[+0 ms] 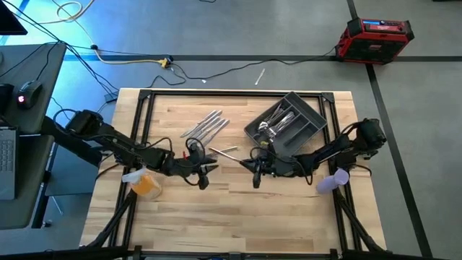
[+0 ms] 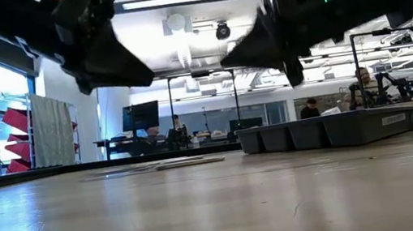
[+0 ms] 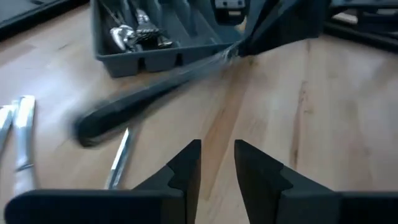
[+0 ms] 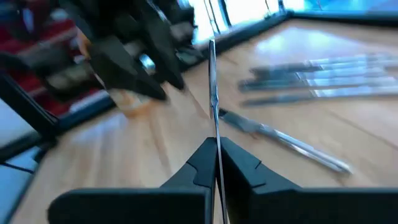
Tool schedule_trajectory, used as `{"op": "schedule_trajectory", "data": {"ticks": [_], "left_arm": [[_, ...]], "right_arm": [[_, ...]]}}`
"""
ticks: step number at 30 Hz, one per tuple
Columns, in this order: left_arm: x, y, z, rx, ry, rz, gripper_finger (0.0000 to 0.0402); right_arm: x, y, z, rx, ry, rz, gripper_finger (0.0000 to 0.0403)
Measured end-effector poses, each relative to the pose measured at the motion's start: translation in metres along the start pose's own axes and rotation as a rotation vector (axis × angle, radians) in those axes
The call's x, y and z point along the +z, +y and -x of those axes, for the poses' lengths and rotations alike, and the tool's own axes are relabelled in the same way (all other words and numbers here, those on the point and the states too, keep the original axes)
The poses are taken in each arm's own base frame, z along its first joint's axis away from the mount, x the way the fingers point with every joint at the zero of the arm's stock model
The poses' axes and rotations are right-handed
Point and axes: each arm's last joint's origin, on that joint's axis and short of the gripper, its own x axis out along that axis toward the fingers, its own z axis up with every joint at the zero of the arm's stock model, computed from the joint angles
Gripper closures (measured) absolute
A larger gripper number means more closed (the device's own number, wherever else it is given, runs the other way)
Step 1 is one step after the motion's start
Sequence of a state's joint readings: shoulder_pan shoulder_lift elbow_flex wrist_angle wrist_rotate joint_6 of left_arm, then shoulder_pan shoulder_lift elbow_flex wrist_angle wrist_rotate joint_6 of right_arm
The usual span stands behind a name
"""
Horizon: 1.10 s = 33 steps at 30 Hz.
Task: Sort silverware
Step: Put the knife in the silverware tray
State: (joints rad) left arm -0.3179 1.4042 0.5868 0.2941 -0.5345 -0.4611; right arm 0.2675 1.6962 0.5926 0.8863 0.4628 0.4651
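pale wood of the table lies bare along the near edge, with open room there for moving. above its middle the two grippers face each other, close but apart. the left gripper hangs with its fingers parted a little and nothing between them. the right gripper is clamped on one slim piece of silverware, which stands up from between its fingers; what kind of piece it is cannot be told.

just beyond the grippers one loose piece lies alone on the wood between them. farther back and to the left, a loose group of about four or five pieces lies side by side, angled. to the right of that sits the dark grey tray, turned askew near the far right corner, with several pieces already in its compartments, too bunched to count.

an orange object is by the left arm and a lilac one by the right arm. a black frame runs around the table's edges.
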Motion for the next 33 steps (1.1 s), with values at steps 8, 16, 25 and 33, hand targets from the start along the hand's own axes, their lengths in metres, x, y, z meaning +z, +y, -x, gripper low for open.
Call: {"op": "schedule_trajectory", "data": {"ticks": [8,16,25,33], "left_arm": [[-0.008,0.015,-0.025,-0.121,-0.165,0.191,0.0291],[0.002,0.026,-0.022,-0.233,-0.412,0.266,0.0253],[0.010,0.016,-0.032,-0.312,-0.437,0.208,0.0324],[0.012,0.012,-0.037,-0.330,-0.436,0.169,0.0354]], "right_arm": [[0.010,0.020,-0.003,0.005,-0.053,0.111,0.0403],[0.010,0.022,-0.002,0.013,-0.055,0.111,0.0403],[0.009,0.022,-0.002,0.026,-0.048,0.112,0.0403],[0.008,0.022,-0.002,0.032,-0.038,0.117,0.0402]]}}
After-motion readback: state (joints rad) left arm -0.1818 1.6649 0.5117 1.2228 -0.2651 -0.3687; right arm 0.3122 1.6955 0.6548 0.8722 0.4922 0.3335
